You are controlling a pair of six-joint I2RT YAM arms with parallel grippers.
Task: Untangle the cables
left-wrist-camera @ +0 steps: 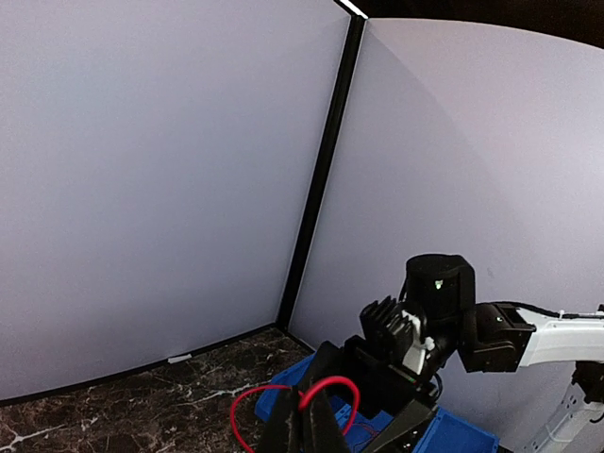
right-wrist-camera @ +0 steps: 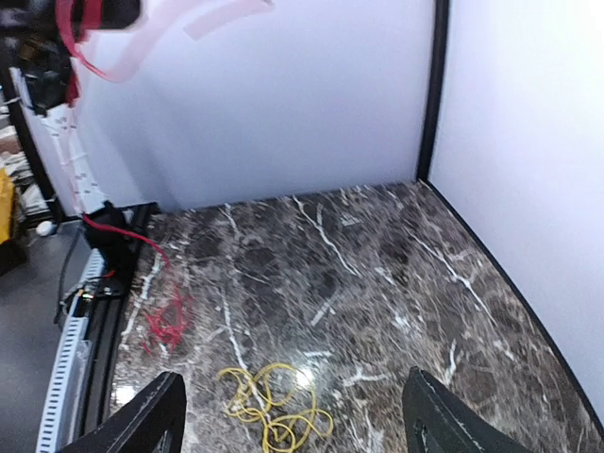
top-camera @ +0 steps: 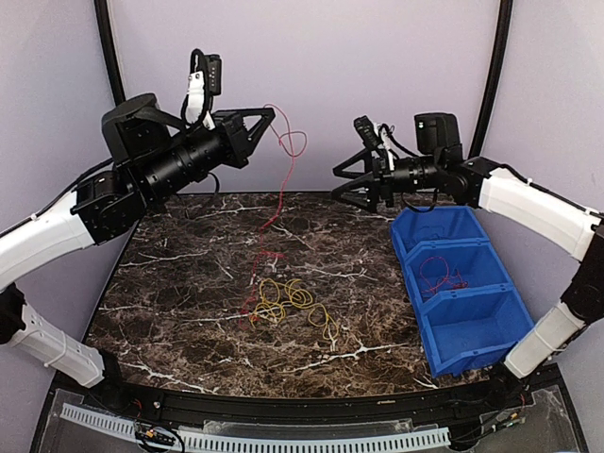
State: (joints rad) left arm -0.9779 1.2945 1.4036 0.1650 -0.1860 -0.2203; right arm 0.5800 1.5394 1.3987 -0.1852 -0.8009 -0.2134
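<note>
Table of dark marble carries blue bins along its right edge. We find the left gripper pinching a red cable high over the far edge, the right gripper spread wide, holding nothing. Yellow cables lie coiled near the surface's centre.

Red cable up high, bright scarlet against pale lilac-grey walls! Below, the surface is dark brown marble shot through with white veins. On it, yellow cables, vivid lemon, and red strands alongside. The bins are solid royal blue, a thin red wire showing in the middle one. Arms: white shells, black joints. Corner posts: black.
</note>
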